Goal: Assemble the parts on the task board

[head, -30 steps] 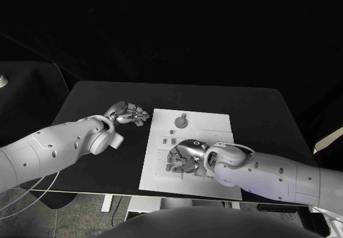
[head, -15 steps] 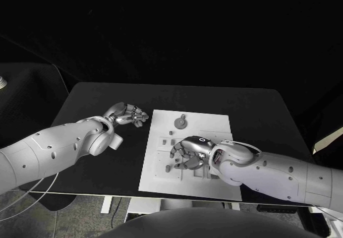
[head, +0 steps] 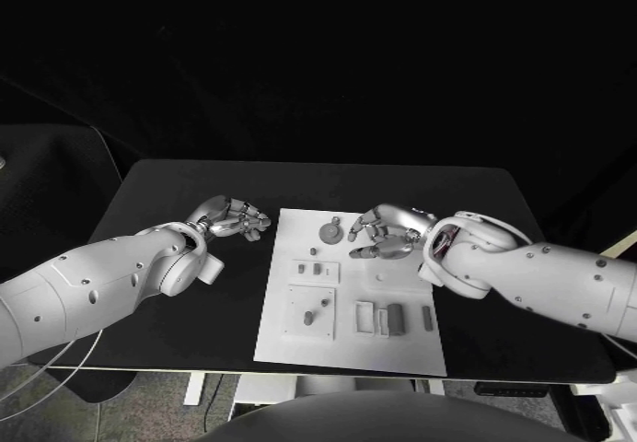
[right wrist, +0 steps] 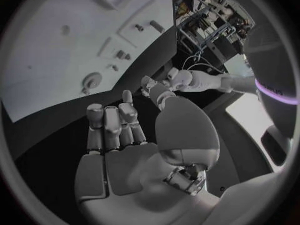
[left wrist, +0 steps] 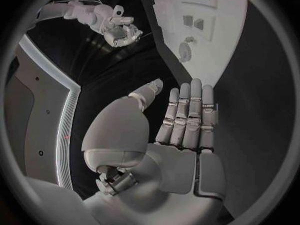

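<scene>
Over the far end of the task board [head: 401, 230], your right hand [head: 385, 230] is hovering empty, fingers loosely apart, beside the round part [head: 330, 231]; your left hand [head: 234, 218] is idling empty off-board; reaching carelessly risks knocking that part askew
</scene>
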Tool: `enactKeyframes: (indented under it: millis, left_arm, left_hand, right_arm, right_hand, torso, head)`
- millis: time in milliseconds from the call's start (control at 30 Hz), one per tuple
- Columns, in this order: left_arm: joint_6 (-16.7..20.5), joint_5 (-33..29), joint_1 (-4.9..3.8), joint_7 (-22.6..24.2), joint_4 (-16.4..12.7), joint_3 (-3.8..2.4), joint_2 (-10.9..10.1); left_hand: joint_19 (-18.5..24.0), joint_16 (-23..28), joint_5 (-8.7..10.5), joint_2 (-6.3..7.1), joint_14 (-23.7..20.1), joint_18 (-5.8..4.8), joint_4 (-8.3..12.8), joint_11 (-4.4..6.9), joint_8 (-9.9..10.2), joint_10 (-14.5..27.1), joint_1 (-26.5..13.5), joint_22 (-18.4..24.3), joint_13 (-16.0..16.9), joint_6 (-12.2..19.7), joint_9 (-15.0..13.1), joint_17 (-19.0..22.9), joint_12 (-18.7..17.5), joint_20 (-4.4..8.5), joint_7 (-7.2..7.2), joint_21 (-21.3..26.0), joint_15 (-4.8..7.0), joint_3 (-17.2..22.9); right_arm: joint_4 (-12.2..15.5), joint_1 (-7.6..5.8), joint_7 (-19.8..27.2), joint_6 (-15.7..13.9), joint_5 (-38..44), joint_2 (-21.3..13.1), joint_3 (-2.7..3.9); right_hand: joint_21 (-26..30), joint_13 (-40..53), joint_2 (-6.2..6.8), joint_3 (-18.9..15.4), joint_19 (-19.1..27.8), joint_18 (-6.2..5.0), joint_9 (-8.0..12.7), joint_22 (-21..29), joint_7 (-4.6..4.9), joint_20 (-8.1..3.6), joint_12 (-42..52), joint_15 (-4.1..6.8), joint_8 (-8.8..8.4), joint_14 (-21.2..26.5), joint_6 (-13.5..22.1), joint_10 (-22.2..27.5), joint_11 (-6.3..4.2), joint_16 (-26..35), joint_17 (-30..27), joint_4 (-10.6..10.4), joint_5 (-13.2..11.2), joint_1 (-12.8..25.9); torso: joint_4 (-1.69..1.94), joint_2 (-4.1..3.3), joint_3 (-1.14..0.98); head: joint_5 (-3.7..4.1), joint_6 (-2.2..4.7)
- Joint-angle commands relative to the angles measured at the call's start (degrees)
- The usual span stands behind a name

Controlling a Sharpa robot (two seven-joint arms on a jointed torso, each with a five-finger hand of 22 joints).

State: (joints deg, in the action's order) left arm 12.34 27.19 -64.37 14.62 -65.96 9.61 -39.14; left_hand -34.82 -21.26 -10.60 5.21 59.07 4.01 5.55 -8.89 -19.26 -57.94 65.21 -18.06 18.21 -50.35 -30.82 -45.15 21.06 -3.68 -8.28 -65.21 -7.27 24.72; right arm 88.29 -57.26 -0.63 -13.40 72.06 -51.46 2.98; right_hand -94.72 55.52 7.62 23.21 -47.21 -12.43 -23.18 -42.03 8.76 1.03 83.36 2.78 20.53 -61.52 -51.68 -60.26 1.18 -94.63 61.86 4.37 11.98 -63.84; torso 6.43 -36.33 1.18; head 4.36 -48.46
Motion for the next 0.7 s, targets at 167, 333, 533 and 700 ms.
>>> enactKeyframes:
  millis: [167, 333, 533, 700]
  left_arm:
    - [-0.65, -0.45, -0.07, 0.05, 0.49, -0.03, 0.81]
    - [-0.71, -0.46, -0.07, -0.10, 0.66, -0.02, 1.09]
    - [-0.54, -0.47, -0.07, -0.39, 0.53, -0.01, 1.08]
    - [0.28, -0.48, -0.07, -0.05, -0.07, -0.01, 0.82]
  left_hand:
    - [0.40, 0.35, -0.12, -0.10, 0.46, 0.41, -0.09, 0.14, 0.24, 0.38, -0.45, -0.07, 0.07, 0.44, 0.04, 0.10, -0.32, 0.11, -0.12, 0.36, -0.09, -0.33]
    - [0.37, 0.40, -0.11, -0.08, 0.50, 0.39, -0.19, 0.14, 0.20, 0.37, -0.61, -0.09, 0.09, 0.36, 0.03, 0.11, -0.33, 0.10, -0.23, 0.38, -0.10, -0.42]
    - [0.21, 0.64, -0.08, 0.07, 0.79, 0.34, -0.91, 0.19, 0.08, 0.05, -1.78, -0.18, 0.22, 0.06, -0.03, 0.13, -0.28, 0.06, -0.64, 0.46, -0.09, -1.02]
    - [0.18, 0.80, -0.07, 0.28, 0.86, 0.33, -1.23, 0.21, 0.03, -0.07, -2.40, -0.21, 0.27, -0.09, -0.05, 0.16, -0.28, 0.07, -0.73, 0.53, -0.09, -1.37]
  right_arm:
    - [0.18, -3.27, -13.06, 18.13, -13.87, -4.12, -0.38]
    - [1.35, -3.92, -18.17, 21.69, -12.97, -6.33, -1.89]
    - [3.46, -3.95, -22.32, 21.10, -12.98, -8.91, -5.09]
    - [4.89, -3.95, -25.46, 19.22, -11.84, -10.14, -6.52]
  right_hand:
    - [-7.23, -2.23, -1.17, 1.16, -5.45, -2.57, -1.12, -0.04, -0.10, -0.68, -0.54, 2.39, 1.91, -7.31, -4.50, -7.28, -2.54, -0.54, -2.22, -1.82, 0.18, 4.09]
    - [-6.91, -3.21, -0.02, 0.35, -6.60, -2.57, -1.36, 0.26, -0.17, -0.91, -1.64, 2.78, 2.07, -8.98, -5.23, -8.82, -3.09, 0.51, -3.05, -3.41, -0.92, 7.60]
    - [-6.60, -3.70, 0.47, -0.63, -6.79, -2.57, -1.44, 0.48, -0.21, -1.01, -2.30, 2.89, 1.94, -9.53, -5.31, -9.26, -3.23, 1.09, -3.27, -4.97, -1.10, 10.75]
    - [-6.37, -3.94, 1.54, -1.37, -6.68, -2.57, -1.46, 0.62, -0.21, -1.05, -2.69, 2.92, 1.78, -9.88, -5.29, -9.32, -3.23, 1.30, -3.02, -5.70, -1.04, 12.60]
  torso:
    - [-0.21, 0.12, -0.05]
    - [-0.26, 0.10, -0.15]
    - [-0.26, 0.01, -0.01]
    - [-0.18, 0.07, 0.02]
  head:
    - [1.23, 0.41]
    - [1.44, 0.58]
    - [2.16, 0.60]
    - [2.94, 0.42]
